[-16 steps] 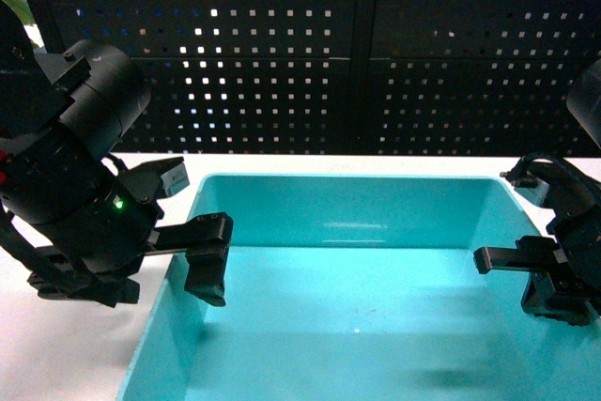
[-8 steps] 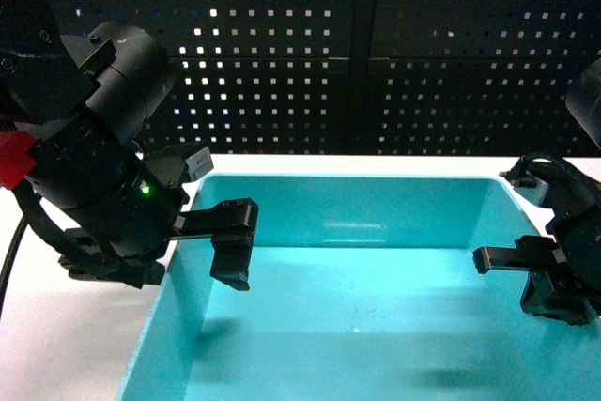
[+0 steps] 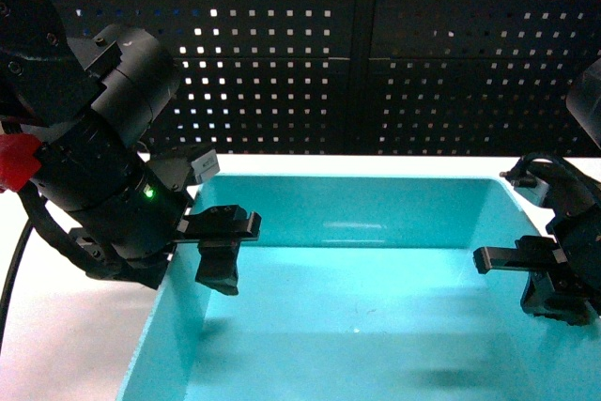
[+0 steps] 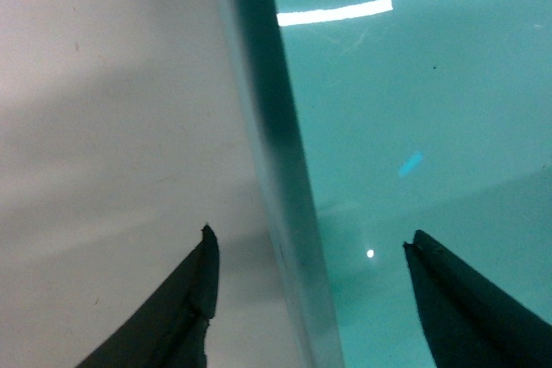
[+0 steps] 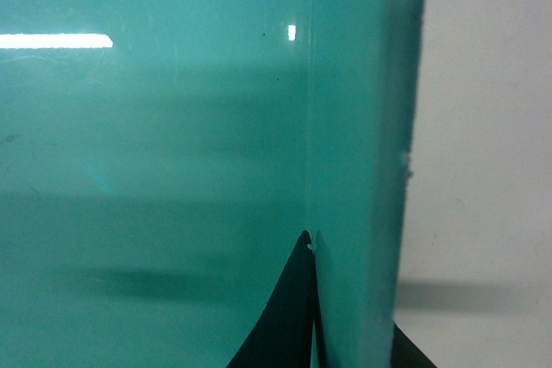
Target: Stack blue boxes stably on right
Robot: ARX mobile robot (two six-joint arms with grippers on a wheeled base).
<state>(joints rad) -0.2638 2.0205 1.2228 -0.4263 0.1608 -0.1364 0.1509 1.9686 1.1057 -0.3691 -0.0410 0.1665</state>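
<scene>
Blue tubs: I count one, a turquoise tub (image 3: pixel 376 316), open-topped, filling the middle of my head view.
Tub walls I can see: three in my head view, the far wall and both side walls; the near wall is out of frame.
My grippers: two, my left gripper (image 3: pixel 202 249) at the tub's left wall, my right gripper (image 3: pixel 554 281) at the tub's right wall.
Fingers on my left gripper: two in my left wrist view, one outside the tub's wall, one inside it.
Tables: one white table (image 3: pixel 56 326) under the tub.
Pegboard panels: two dark panels (image 3: pixel 282 53) behind the tub, meeting at a vertical seam.
</scene>
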